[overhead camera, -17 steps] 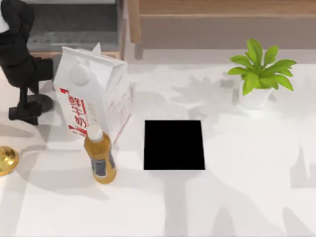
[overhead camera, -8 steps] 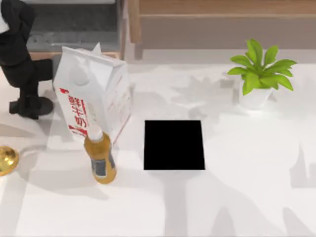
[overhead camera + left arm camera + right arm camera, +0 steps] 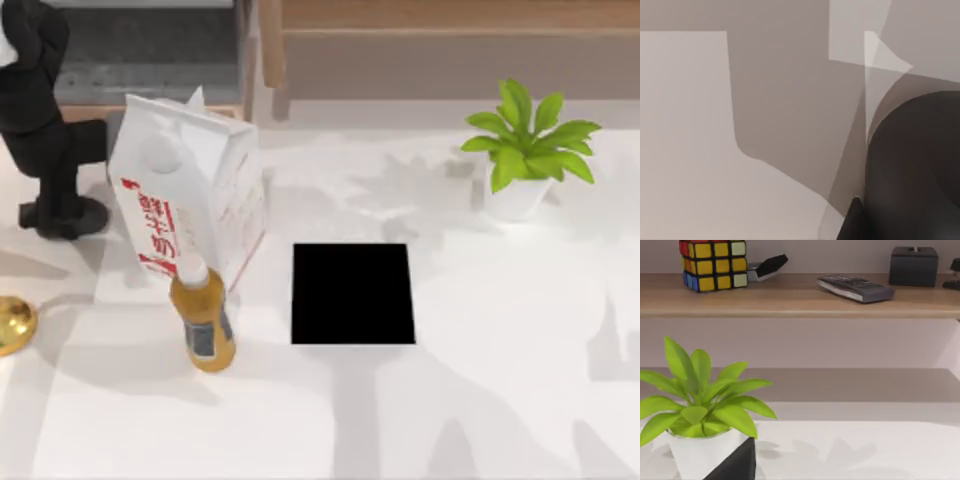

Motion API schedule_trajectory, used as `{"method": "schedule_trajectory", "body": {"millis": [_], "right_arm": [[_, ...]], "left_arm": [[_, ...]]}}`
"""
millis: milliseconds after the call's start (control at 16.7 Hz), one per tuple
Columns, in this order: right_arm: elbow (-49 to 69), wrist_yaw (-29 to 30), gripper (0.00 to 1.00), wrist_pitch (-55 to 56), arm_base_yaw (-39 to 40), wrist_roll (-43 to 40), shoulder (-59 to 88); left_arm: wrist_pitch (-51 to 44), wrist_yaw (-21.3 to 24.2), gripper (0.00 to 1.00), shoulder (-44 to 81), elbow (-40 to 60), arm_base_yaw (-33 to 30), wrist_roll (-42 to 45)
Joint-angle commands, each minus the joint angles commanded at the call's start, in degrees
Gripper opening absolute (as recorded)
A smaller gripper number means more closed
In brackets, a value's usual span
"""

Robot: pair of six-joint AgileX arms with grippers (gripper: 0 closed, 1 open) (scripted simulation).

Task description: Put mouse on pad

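Your left gripper (image 3: pixel 58 212) is down at the table (image 3: pixel 480 400) surface at the far left, just left of the milk carton (image 3: pixel 190 190). You can't tell its grip state; in the top view it merges with a dark lump at its foot. In the left wrist view a dark, smooth dome sits very close to the camera, and it reads as the mouse (image 3: pixel 915 165), right at the gripper. You can't tell whether they touch.

The pad (image 3: pixel 353 293) lies flat near the table's middle, well apart from the gripper, with the carton and the bottle (image 3: pixel 203 320) between them. Nothing is on the pad.

Counts:
- One mouse.
- One pad.
- One milk carton, upright.
- One orange drink bottle with a white cap, just in front of the carton.
- One potted plant (image 3: pixel 530 140) at the back right.
- One gold round object (image 3: pixel 12 325) at the left edge.

The right wrist view faces the plant up close, with a shelf (image 3: pixel 800 302) behind it. That shelf holds one Rubik's cube (image 3: pixel 713 264), one remote control (image 3: pixel 855 288) and one black box (image 3: pixel 913 266).
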Motion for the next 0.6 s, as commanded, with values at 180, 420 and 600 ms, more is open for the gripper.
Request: {"method": "schedule_trajectory", "body": {"millis": [180,420,600], "right_arm": [[0.0,0.0,1.0,0.0,0.0,0.0,0.0],[0.0,0.0,1.0,0.0,0.0,0.0,0.0],[0.0,0.0,1.0,0.0,0.0,0.0,0.0]], "left_arm": [[-2.1,0.0,0.0,-2.1,-0.5,-0.2,-1.0],[-6.1,-0.9,0.0,-4.7,0.7,-0.2,-3.2],[-10.3,-1.5,0.0,-6.7,5.2,0.0,-4.0]]}}
